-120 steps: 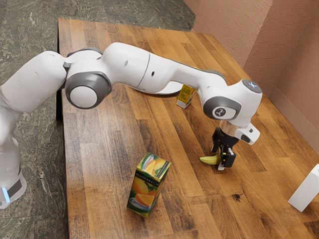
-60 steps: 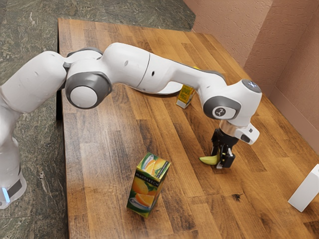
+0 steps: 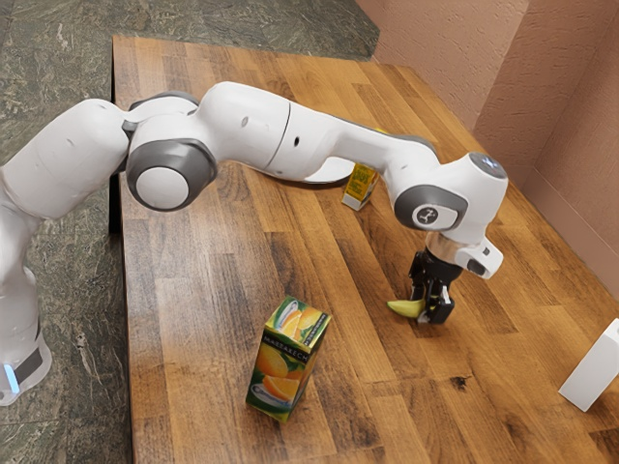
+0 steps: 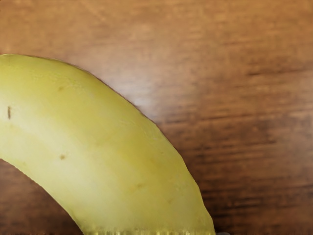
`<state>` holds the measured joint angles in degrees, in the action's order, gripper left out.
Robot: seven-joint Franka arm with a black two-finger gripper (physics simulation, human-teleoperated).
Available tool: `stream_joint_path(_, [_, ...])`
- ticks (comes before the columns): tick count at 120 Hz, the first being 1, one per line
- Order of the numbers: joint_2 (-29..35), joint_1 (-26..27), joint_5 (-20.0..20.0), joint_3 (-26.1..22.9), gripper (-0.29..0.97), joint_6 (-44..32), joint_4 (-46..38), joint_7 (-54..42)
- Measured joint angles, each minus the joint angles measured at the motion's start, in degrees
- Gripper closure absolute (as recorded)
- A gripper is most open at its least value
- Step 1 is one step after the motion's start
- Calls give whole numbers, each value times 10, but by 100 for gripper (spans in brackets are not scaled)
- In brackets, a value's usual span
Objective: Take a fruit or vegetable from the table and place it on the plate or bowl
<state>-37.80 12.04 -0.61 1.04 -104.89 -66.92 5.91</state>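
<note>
A yellow-green banana (image 3: 403, 308) sticks out toward the exterior view's left from between the fingers of my black gripper (image 3: 431, 309), which is shut on it just above the wooden table (image 3: 213, 251). In the wrist view the banana (image 4: 93, 156) curves close under the hand with wood grain behind it. The white plate (image 3: 334, 175) lies farther back, mostly hidden under my forearm.
A small yellow juice carton (image 3: 361, 186) stands beside the plate. A larger orange-juice carton (image 3: 288, 360) stands near the front, to the left of the gripper in the exterior view. A white box (image 3: 592, 367) sits at the right edge. Pink walls rise at the back right.
My gripper has risen slightly, and the banana has come up with it off the table.
</note>
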Motion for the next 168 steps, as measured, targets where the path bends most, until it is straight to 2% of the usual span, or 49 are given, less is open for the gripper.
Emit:
stream_joint_path(85, [2,0,0,0,48,23,1,1])
stream_joint_path(109, [19,1,2,10,51,41,9,2])
stream_joint_path(124, [62,1,4,44,49,54,19,2])
stream_joint_path(140, [100,2,6,105,49,73,35,2])
stream_joint_path(157, [145,2,32,134,47,101,65,2])
stream_joint_path(168, [174,2,43,182,48,120,77,1])
